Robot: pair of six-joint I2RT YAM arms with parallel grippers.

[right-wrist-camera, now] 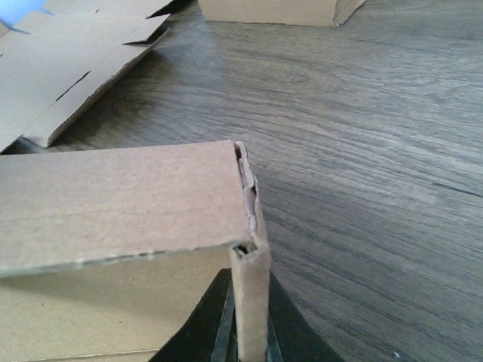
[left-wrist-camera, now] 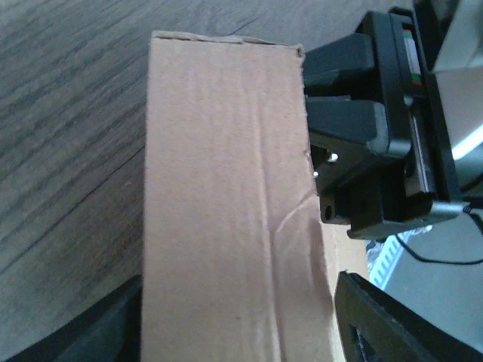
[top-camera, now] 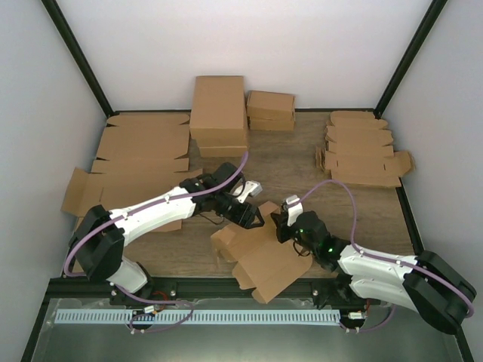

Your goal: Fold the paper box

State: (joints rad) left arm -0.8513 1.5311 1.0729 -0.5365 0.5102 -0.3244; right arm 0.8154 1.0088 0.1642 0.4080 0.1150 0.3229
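Note:
The paper box is a brown die-cut piece, partly folded, at the near middle of the table. My left gripper is at its far left end. In the left wrist view a box panel fills the whole gap between the two fingers, whose jaws stand wide against its two edges. My right gripper is at the box's far right corner. In the right wrist view it is shut on an upright folded wall, beside a flat flap. The right gripper also shows in the left wrist view.
Large flat cardboard sheets lie at the left. Folded brown boxes are stacked at the back middle, with smaller ones beside them. A pile of flat die-cut pieces lies at the back right. Black frame posts stand at the corners.

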